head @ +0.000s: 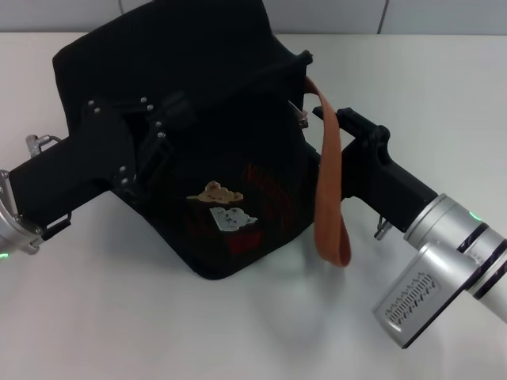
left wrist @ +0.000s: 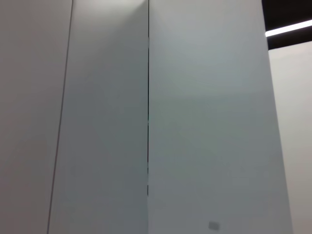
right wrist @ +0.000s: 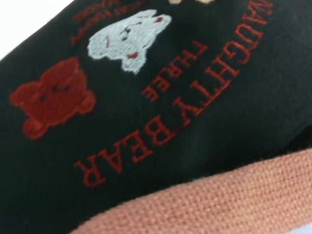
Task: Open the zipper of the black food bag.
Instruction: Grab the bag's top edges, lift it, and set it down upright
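Note:
The black food bag (head: 230, 158) stands on the white table in the head view, with tan and white bear patches (head: 223, 206) on its front. A small silver pull tab (head: 301, 115) of the zipper shows at the bag's upper right edge; the zipper line itself is lost against the black fabric. My right gripper (head: 321, 115) reaches in from the right, close to that tab. My left gripper (head: 162, 119) pinches the bag's upper left side. The right wrist view is filled by the bag's front (right wrist: 204, 126), with a white bear (right wrist: 129, 39), a red bear (right wrist: 51, 95) and red lettering.
An orange-brown strap (head: 331, 190) hangs down the bag's right side, in front of my right arm, and crosses the right wrist view as a strap (right wrist: 234, 204). The white table (head: 238, 332) spreads around the bag. The left wrist view shows only grey wall panels (left wrist: 204, 122).

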Controlling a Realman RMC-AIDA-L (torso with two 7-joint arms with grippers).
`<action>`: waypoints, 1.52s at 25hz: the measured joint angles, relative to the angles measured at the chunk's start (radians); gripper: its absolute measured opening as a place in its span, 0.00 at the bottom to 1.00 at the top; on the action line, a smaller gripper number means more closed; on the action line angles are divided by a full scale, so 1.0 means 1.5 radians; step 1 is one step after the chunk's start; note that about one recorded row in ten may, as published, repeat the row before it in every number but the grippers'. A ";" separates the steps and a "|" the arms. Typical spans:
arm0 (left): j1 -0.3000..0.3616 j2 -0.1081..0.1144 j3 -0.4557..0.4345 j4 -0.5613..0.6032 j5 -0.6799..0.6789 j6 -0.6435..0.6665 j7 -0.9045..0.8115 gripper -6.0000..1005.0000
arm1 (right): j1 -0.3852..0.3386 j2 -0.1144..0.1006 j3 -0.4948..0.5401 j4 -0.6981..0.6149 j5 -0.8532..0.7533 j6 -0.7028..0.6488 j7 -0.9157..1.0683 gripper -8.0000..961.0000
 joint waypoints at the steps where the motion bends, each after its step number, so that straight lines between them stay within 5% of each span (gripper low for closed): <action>1: 0.000 0.000 0.000 -0.001 0.000 0.002 0.000 0.03 | -0.001 0.000 0.000 0.000 0.000 0.000 -0.005 0.63; 38: -0.007 0.002 0.000 -0.001 0.007 0.031 -0.001 0.03 | -0.001 0.000 0.000 0.054 0.001 -0.010 -0.096 0.63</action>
